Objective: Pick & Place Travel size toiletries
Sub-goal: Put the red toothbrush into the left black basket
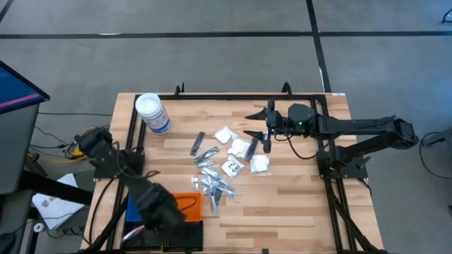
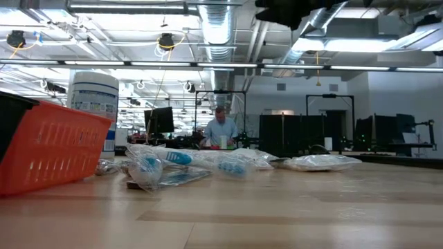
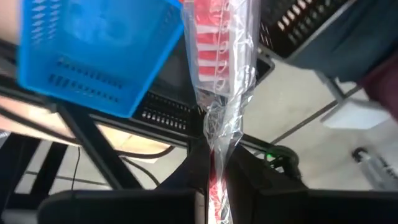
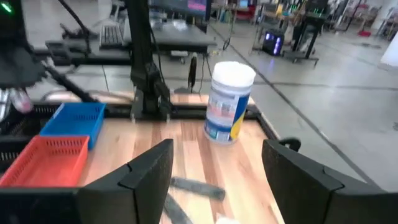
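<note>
Holding one clear-wrapped red-striped toiletry (image 3: 219,81) clenched in our left gripper (image 3: 214,180) over a black tray (image 3: 87,56) at lower left, we are leaving the toiletry pile (image 1: 224,166) mid-frame waiting, right gripper (image 1: 258,124) spread above it.

Grey floor (image 1: 212,56); ceiling ducts (image 2: 220,28); strip lights (image 2: 124,8); dark cabinets (image 2: 291,135).

Both arms were dark, near-black, built of boxy jointed segments. The right arm (image 1: 353,127) had a small green light near its wrist. The right gripper (image 4: 217,168) had two broad, flat matte-black fingers (image 4: 149,165). The left arm (image 1: 152,201) was bulky and black.
</note>
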